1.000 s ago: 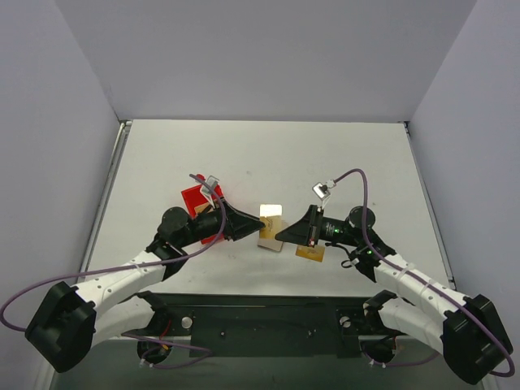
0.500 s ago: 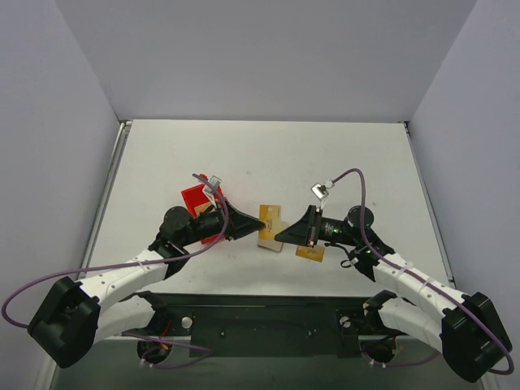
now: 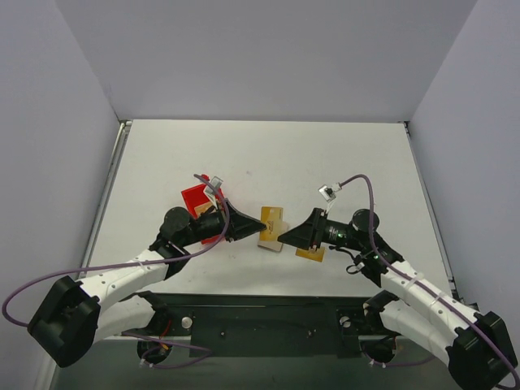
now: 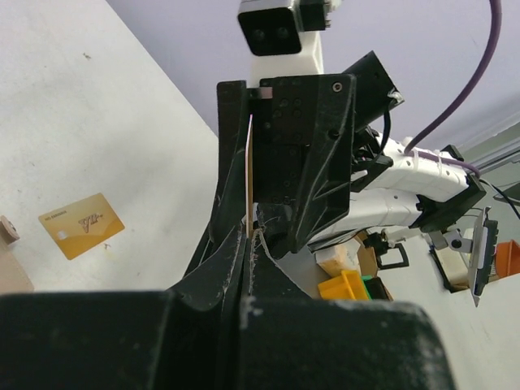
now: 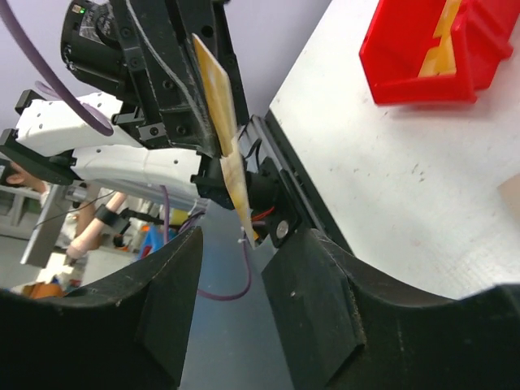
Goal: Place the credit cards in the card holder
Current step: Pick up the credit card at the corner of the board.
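An orange-yellow credit card (image 3: 272,217) hangs flat in the air, and my left gripper (image 3: 262,228) is shut on it. In the left wrist view the card (image 4: 249,175) shows as a thin edge rising from the left gripper (image 4: 248,240). My right gripper (image 3: 282,236) faces it from the right, open. In the right wrist view the card (image 5: 218,114) hangs just ahead of the open right gripper (image 5: 234,268), touching neither finger. The beige card holder (image 3: 268,242) lies on the table below them. Another credit card (image 3: 309,254) lies flat by the right gripper.
A red bin (image 3: 199,201) sits behind the left arm, with a yellow card (image 5: 443,36) leaning inside it. The flat card (image 4: 81,225) also appears in the left wrist view, near the card holder (image 4: 10,272). The table's black front edge runs some way in front of both grippers.
My left gripper has shut on the raised card. My right gripper, shut on it before, has opened, let go and drawn back slightly to the right.
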Robot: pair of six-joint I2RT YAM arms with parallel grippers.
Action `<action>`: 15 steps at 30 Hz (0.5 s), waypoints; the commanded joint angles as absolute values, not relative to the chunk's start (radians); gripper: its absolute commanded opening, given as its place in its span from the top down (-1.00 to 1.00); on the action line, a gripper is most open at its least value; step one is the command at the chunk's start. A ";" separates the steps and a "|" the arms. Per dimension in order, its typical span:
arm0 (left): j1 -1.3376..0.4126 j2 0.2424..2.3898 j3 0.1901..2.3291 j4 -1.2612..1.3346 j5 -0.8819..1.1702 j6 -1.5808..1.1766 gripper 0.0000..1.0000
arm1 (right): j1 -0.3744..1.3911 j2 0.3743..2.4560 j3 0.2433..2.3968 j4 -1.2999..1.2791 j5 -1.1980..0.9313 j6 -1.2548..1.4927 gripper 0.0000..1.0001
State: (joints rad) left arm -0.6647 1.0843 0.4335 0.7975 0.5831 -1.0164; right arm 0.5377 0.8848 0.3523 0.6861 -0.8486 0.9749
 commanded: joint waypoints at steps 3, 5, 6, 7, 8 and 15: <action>-0.666 1.101 0.472 0.856 0.611 -1.035 1.00 | 0.541 0.811 0.416 0.664 -0.746 0.847 0.02; -0.667 1.112 0.472 0.867 0.614 -1.045 1.00 | 0.540 0.819 0.425 0.679 -0.739 0.845 0.03; -0.669 1.115 0.472 0.874 0.620 -1.054 1.00 | 0.540 0.824 0.425 0.683 -0.735 0.845 0.04; -0.667 1.120 0.474 0.890 0.624 -1.058 1.00 | 0.541 0.836 0.429 0.692 -0.732 0.845 0.04; -0.670 1.124 0.471 0.903 0.630 -1.068 1.00 | 0.540 0.839 0.426 0.698 -0.726 0.847 0.05; -0.686 1.134 0.482 0.916 0.646 -1.072 1.00 | 0.540 0.862 0.417 0.753 -0.692 0.868 0.23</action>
